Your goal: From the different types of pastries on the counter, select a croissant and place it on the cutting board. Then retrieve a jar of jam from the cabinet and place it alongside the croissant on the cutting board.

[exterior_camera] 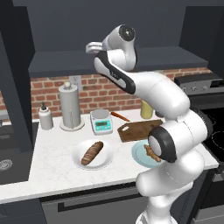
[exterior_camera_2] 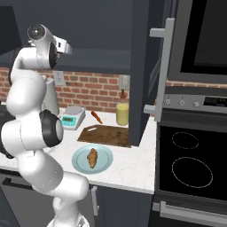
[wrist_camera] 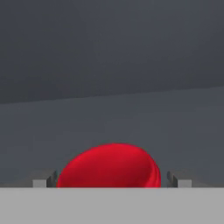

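Claw (wrist_camera: 112, 180) gapes around red jar of jam (wrist_camera: 109, 165) against dark cabinet interior (wrist_camera: 112, 65).

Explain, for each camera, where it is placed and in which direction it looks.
Left base view: behind the arm, left, looking down at the counter.
Right base view: behind, right, facing the cutting board; arm at left.
Hand view: on the hand, facing the jar of jam between the open gripper tips.
Both base views share the croissant on its blue plate.
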